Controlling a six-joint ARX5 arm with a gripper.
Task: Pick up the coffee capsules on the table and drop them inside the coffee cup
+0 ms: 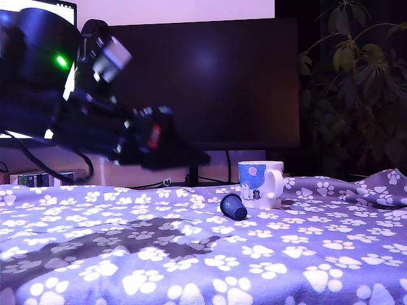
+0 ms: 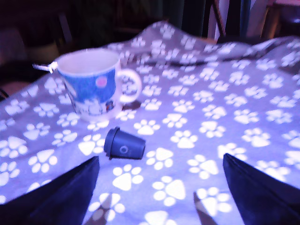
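You're on the approach, gripper (image 2: 159,197) spread wide and empty above the table (image 2: 243,112), dark blue capsule (image 2: 124,144) lying tipped just beside the coffee cup (image 2: 91,84): line up over it next.

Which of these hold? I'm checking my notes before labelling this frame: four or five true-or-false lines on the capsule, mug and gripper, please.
1. The dark blue capsule lies on its side on the cloth. True.
2. The capsule is inside the mug. False: it lies on the cloth beside the mug.
3. The gripper holds the capsule. False: its fingers are spread wide and empty.
4. The mug stands upright. True.
5. A teal capsule lies by the mug. False: only the dark blue one shows.
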